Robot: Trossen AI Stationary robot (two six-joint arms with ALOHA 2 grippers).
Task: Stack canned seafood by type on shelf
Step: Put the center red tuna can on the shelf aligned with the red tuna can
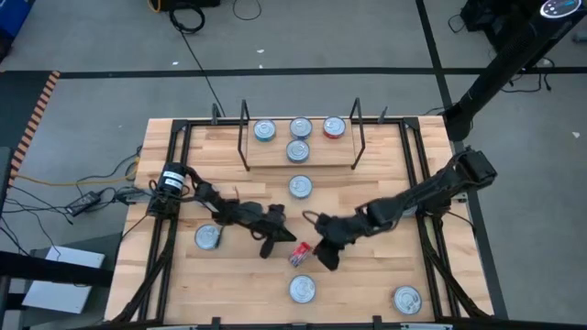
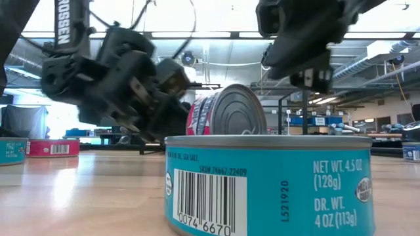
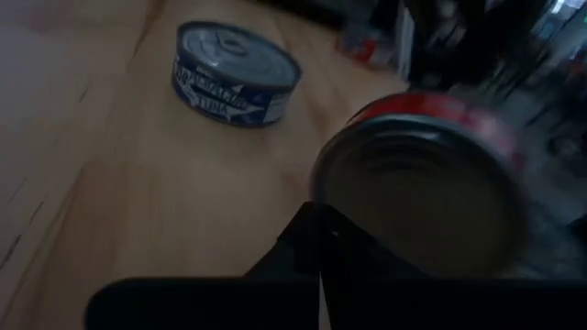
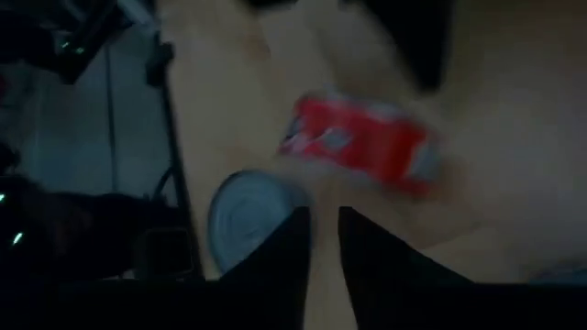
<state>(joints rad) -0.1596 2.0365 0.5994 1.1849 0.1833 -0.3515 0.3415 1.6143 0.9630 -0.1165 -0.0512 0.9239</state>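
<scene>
Between the clenched left end effector (image 1: 272,246) and slightly parted right end effector (image 1: 323,254), a red-labelled tin (image 1: 300,254) stands on edge.

Your shelf (image 1: 275,154) at table's (image 1: 385,284) far edge carries four tins; tipped tin (image 1: 300,253) lies on edge between both grippers mid-table.

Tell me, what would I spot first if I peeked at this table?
Probably the red tin tipped on its edge in the middle of the table, between the left gripper and the right gripper. Next, the row of tins already on the shelf at the far side. In the low view, a big blue tin stands right up front.
</scene>
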